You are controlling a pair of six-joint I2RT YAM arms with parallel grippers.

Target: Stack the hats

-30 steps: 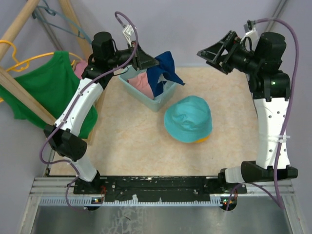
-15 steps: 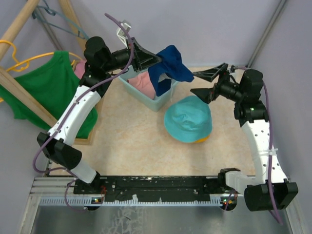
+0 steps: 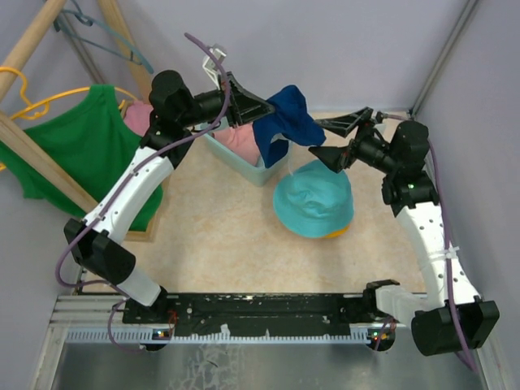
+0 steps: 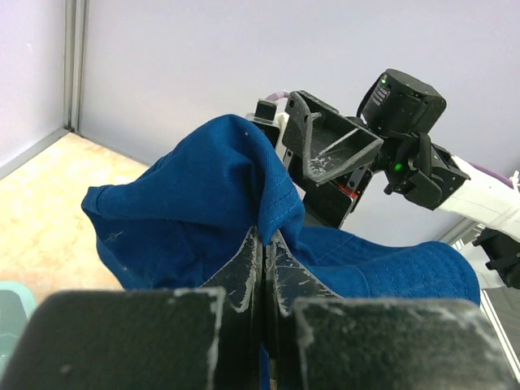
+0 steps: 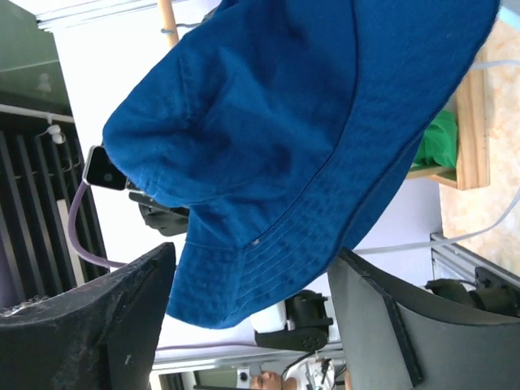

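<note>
I have the navy hat [image 3: 286,114] in the air, up over the far edge of the counter [image 3: 219,227] and just above the pale tub [image 3: 231,158]. The left pincer [image 3: 262,106] is clamped tight on a pinch of its cloth, with the jaws meeting and a fold squeezed between them. The right pincer [image 3: 318,138] is spread wide. From its wrist camera the hat's brim hangs down between the two fingers, and I see no contact there.

I judge this to be the carrying step for the third hat. The teal hat [image 3: 313,199] sits crown up on the counter, with a sliver of the orange-yellow hat [image 3: 337,234] showing under its near rim, so two look stacked already. Pink fabric [image 3: 240,136] lies in the tub, but I cannot tell whether it is the pink hat.

Next, I think the right pincer should close on the free brim. With both arms holding it, I can spread the hat and lower it crown up, centred over the teal one.

The navy hat is soft woven cotton, with rows of stitching running round the brim. It is floppy enough that the crown has collapsed into folds and the whole thing droops from the pinch. It will not open by itself, so it needs that second hold. The teal hat is rounder and holds its dome shape, which makes it a fair seat.
</note>
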